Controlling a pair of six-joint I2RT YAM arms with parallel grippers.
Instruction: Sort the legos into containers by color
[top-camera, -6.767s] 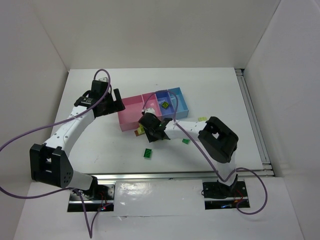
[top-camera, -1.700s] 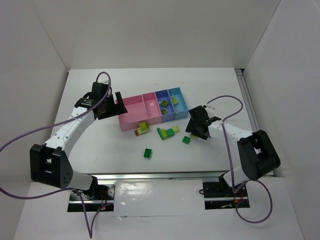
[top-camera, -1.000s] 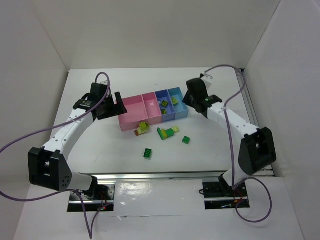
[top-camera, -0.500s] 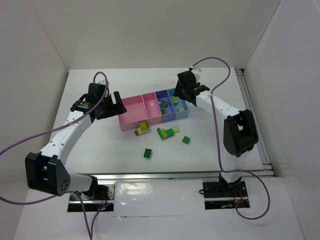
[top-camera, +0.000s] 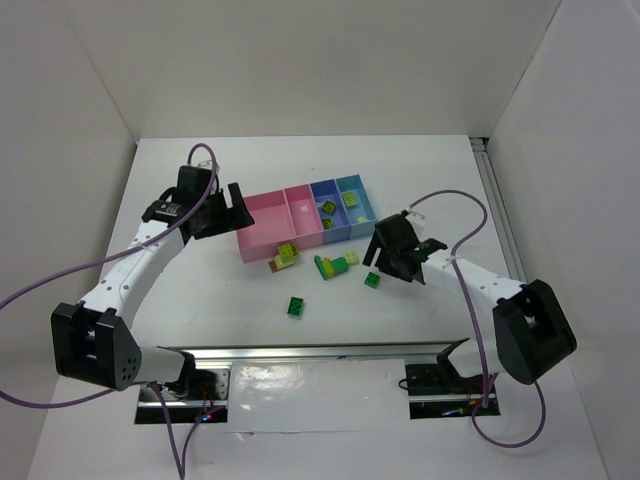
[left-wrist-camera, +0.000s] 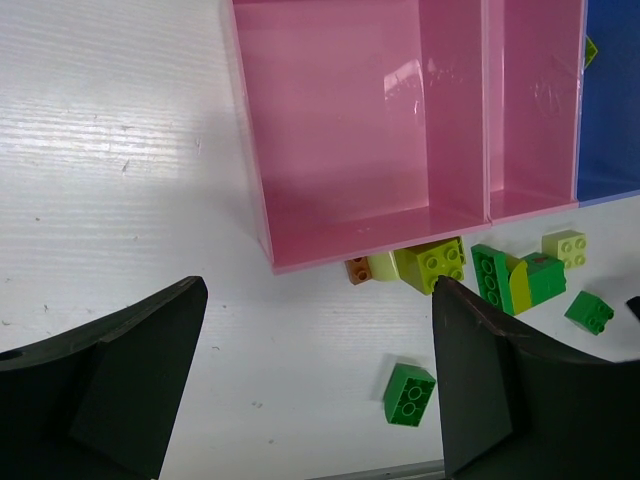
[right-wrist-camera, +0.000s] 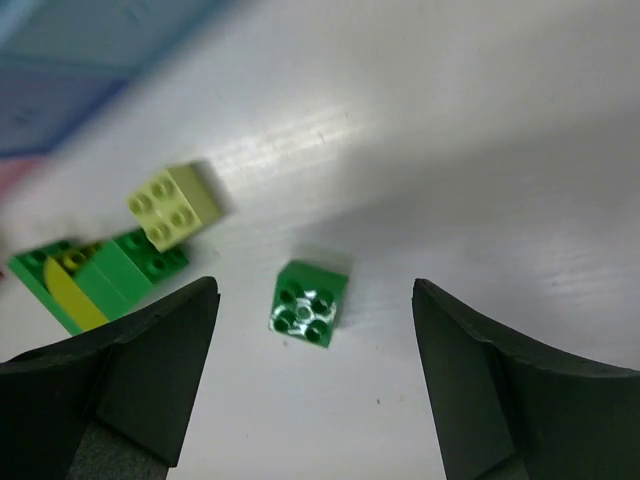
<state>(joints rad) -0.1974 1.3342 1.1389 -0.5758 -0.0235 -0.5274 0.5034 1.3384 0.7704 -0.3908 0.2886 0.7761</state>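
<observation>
Nearest to us on the white worktop (top-camera: 200, 290), a lone dark green brick (left-wrist-camera: 408, 393) lies flat, well apart from the tray (left-wrist-camera: 250, 200). A little farther off and to the right, the right gripper (right-wrist-camera: 312, 300) hangs low over a small dark green brick (right-wrist-camera: 306, 305). Its fingers (right-wrist-camera: 130, 370) are released and spread wide. The brick sits studs-up on the worktop between them and touches neither.

Just left of that brick we see a green-and-yellow cluster (left-wrist-camera: 515, 280): dark green pieces joined with a yellow wedge. A pale yellow brick (right-wrist-camera: 175, 205) lies at its far right end.

Farther left, three bricks lie in a row against the tray's near wall. A lime brick (left-wrist-camera: 432, 262) is on the right, a pale yellow piece (left-wrist-camera: 383, 266) is in the middle and an orange-brown brick (left-wrist-camera: 358, 268) is on the left.

Beyond them stands the tray, whose joined sections run left to right:
- the large pink compartment (top-camera: 262, 222)
- the narrow pink compartment (top-camera: 303, 208)
- the periwinkle compartment (top-camera: 322, 192)
- the light blue compartment (top-camera: 358, 187)

Lime and dark bricks (top-camera: 327, 209) rest in the periwinkle compartment, and a lime one (top-camera: 350, 200) in the light blue. We cannot tell the exact count in either.

The left gripper (left-wrist-camera: 318, 300) hovers by the tray's left end, beside the large pink compartment's left wall. Its fingers (left-wrist-camera: 110, 380) are released and wide apart, with nothing between them.
</observation>
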